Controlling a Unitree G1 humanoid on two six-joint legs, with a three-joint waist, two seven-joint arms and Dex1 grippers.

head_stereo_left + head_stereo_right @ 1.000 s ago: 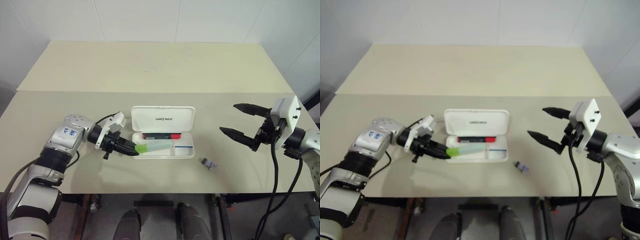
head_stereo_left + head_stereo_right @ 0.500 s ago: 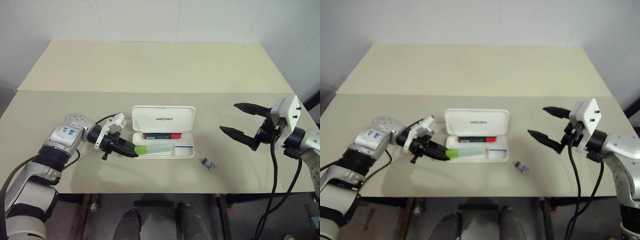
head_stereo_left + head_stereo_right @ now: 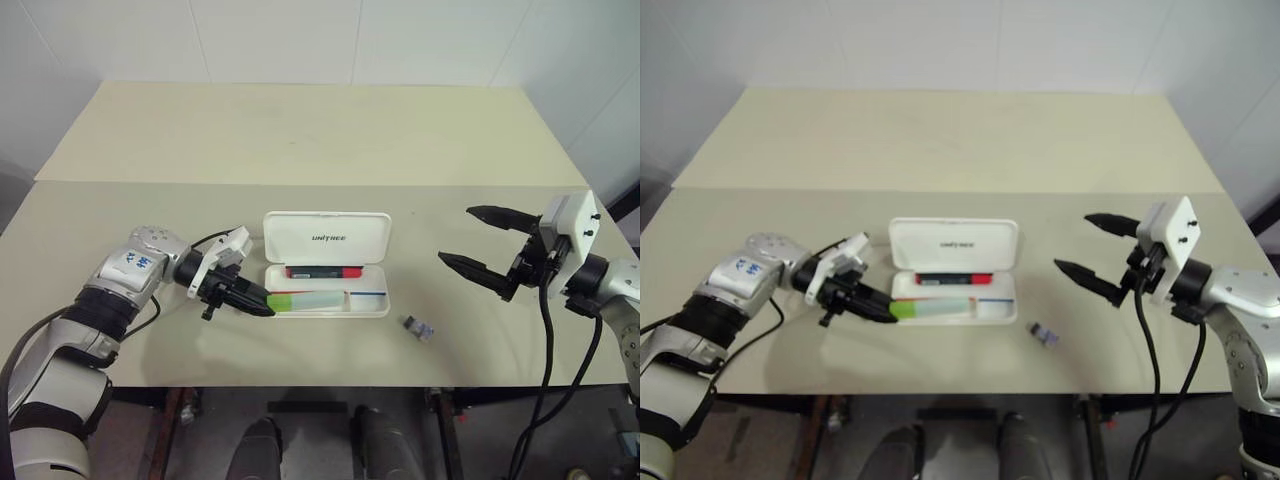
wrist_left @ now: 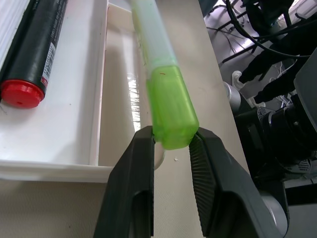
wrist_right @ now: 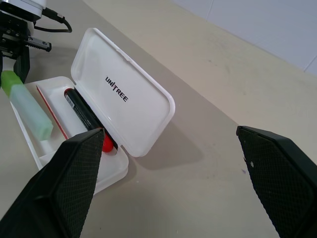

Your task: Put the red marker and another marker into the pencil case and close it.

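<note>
The white pencil case (image 3: 370,308) lies open on the table, its "UNITREE" lid (image 3: 326,238) standing up behind the tray. The red marker (image 3: 322,271) lies in the tray's back compartment. The pale green marker (image 3: 312,300) lies along the front compartment, with its bright green cap (image 4: 171,114) sticking out over the left end. My left gripper (image 3: 262,303) is at that end, its two black fingers (image 4: 143,163) pressed against both sides of the cap. My right gripper (image 3: 456,235) hovers wide open to the right of the case, holding nothing.
A small dark object (image 3: 418,327) lies on the table in front of and to the right of the case. The tabletop (image 3: 300,140) stretches far behind the case, with a seam across it. The front edge of the table is close below the case.
The green marker has sunk from a tilt to lie nearly flat in the front compartment. The left gripper stays at its cap. The right arm has not moved.
</note>
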